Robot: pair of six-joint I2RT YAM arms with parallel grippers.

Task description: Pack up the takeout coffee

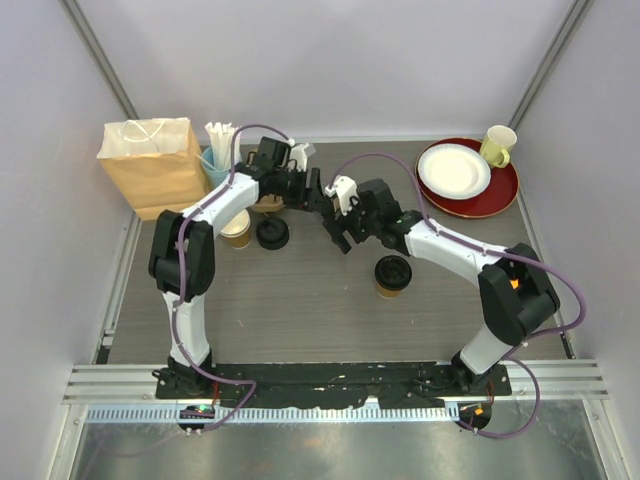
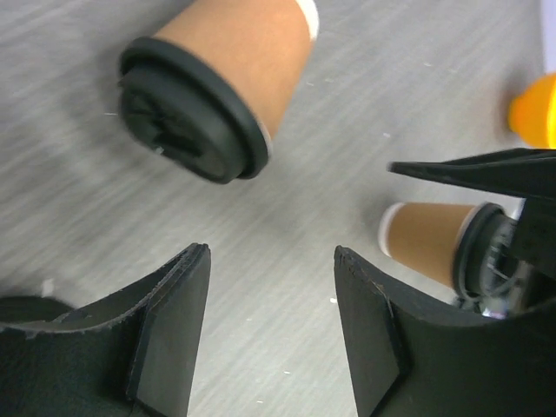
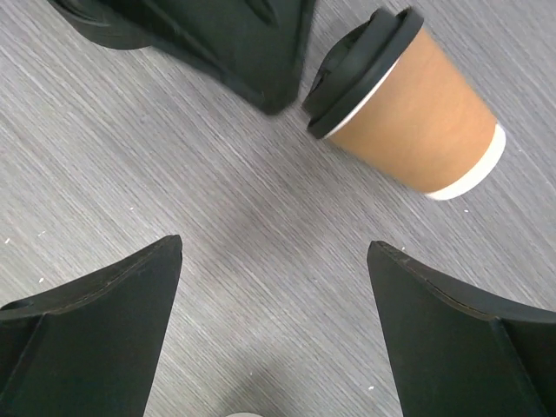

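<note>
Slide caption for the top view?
Left gripper and right gripper, both open, hover mid-table between loose black lid and right lidded cup; paper bag stands back-left.

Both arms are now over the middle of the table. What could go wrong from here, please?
1. The left gripper and right gripper, both open and empty, hang very near each other; they might collide.
2. The left gripper's fingers are right beside a lidded cup; a small sideways move could roll it.
3. The blue straw cup stands next to the paper bag, so a cup carried there might clip the straws.

Two lidded cups, one bag
</note>
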